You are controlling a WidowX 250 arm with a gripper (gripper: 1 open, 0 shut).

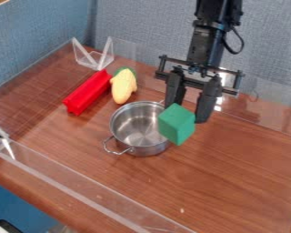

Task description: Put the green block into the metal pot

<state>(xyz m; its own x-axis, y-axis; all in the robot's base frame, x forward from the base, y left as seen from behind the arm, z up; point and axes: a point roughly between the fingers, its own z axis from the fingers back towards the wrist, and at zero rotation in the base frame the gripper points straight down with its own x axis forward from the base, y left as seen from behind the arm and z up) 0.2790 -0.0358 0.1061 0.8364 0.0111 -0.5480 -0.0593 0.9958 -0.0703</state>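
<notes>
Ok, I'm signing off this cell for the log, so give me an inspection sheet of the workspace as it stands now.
Surface: brown wooden table, clear panels along its edges.
Job's things: green block held in the air beside the metal pot, right of its rim; pot looks empty.
Clutter: red block and a yellow object side by side, behind the pot.
Grippers: gripper shut on the green block, pointing down.
Cables: black cable along the arm.
Surroundings: blue wall behind.

The green block [175, 125] hides part of the metal pot [135, 128] rim.
</notes>
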